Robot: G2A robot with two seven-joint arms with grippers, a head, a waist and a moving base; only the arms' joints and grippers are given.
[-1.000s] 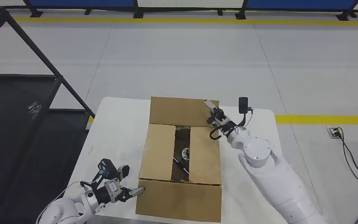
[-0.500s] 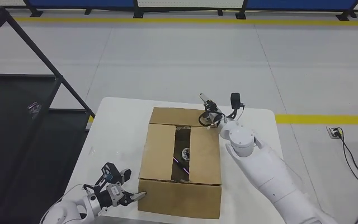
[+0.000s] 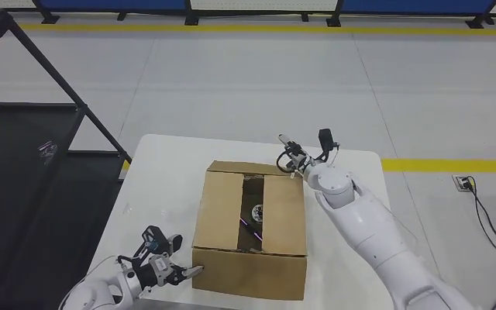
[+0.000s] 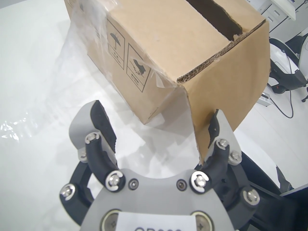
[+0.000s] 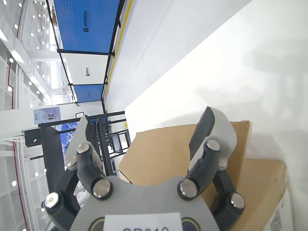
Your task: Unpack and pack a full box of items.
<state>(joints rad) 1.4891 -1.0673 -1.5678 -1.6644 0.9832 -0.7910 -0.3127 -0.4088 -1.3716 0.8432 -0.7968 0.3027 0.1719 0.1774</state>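
Table (image 3: 167, 178) | box (image 3: 225, 209) | left tool (image 4: 157, 114) spread (astride near edge) | right tool (image 5: 146, 117) spread, over far edge

White table (image 3: 167, 186), a brown cardboard box (image 3: 221, 209) upright at its middle, top flaps nearly shut

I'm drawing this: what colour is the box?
Brown cardboard box, clearest in the left wrist view.

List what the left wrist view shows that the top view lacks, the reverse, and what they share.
Left wrist view: handling symbols and peeling clear tape on the side of the cardboard box. Top view: the right claw open by the far flap, and dark items in the gap between top flaps. Both: the box, the open left claw at its near corner, the table.
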